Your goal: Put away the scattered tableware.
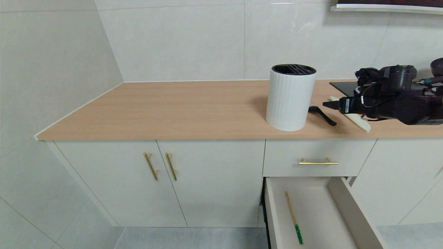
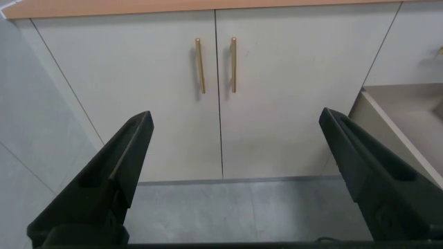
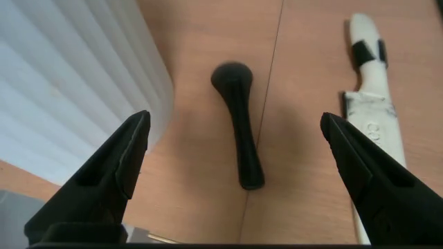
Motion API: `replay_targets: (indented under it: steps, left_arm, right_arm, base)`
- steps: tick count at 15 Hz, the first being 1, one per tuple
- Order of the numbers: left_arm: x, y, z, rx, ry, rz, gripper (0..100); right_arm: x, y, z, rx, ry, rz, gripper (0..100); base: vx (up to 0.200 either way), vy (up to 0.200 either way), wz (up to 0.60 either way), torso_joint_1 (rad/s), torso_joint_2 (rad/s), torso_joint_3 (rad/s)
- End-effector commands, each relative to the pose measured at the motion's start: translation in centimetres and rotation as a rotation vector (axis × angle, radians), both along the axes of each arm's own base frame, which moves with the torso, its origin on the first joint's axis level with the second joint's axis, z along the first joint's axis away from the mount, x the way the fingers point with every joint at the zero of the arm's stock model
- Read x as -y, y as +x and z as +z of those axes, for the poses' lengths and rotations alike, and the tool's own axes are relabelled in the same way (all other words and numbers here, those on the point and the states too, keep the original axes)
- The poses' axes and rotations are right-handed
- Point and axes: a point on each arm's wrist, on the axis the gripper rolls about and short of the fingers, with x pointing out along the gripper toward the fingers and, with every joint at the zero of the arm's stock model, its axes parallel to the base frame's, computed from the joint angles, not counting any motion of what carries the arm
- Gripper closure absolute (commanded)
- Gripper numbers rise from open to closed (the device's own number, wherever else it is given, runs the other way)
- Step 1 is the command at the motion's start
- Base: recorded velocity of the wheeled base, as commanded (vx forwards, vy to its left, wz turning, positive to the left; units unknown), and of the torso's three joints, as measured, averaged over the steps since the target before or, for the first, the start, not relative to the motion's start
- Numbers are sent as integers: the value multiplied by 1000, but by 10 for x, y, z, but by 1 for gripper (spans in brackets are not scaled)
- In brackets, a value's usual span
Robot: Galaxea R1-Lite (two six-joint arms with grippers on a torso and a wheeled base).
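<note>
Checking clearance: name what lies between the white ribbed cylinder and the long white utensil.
A slim black utensil lies there, apart from both; the right wrist view shows it.

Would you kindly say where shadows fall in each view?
Head view: the white ribbed cylindrical holder shades the wooden countertop beside it. Right wrist view: faint shadow flanks the slender black utensil. Left wrist view: door handles cast faint shadows on the white cabinet doors.

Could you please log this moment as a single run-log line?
right gripper open above black utensil beside holder | left gripper open, low, facing cabinet doors | drawer open, chopsticks inside | white utensil on counter
</note>
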Motion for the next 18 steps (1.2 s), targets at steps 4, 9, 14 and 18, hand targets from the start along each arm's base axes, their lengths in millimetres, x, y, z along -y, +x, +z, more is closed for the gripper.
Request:
replay_targets:
  steps: [4,9,14,18]
  left_arm:
    - [0,0,0,0,0,0,0]
    - [0,0,0,0,0,1,0]
    - [0,0,0,-1,0,0,0]
    - [0,0,0,0,0,0,0]
  right_arm:
    - [1,21,-35,-48,-75,37,0]
    - [1,33,-47,-64,-76,40,0]
    - [1,36,-52,-70,-82,41,0]
    - [0,35,-54,-73,-97,44,0]
  base:
    - [0,0,0,0,0,0]
    - [0,0,0,0,0,0]
    - [0,0,0,0,0,0]
    - [0,0,0,0,0,0]
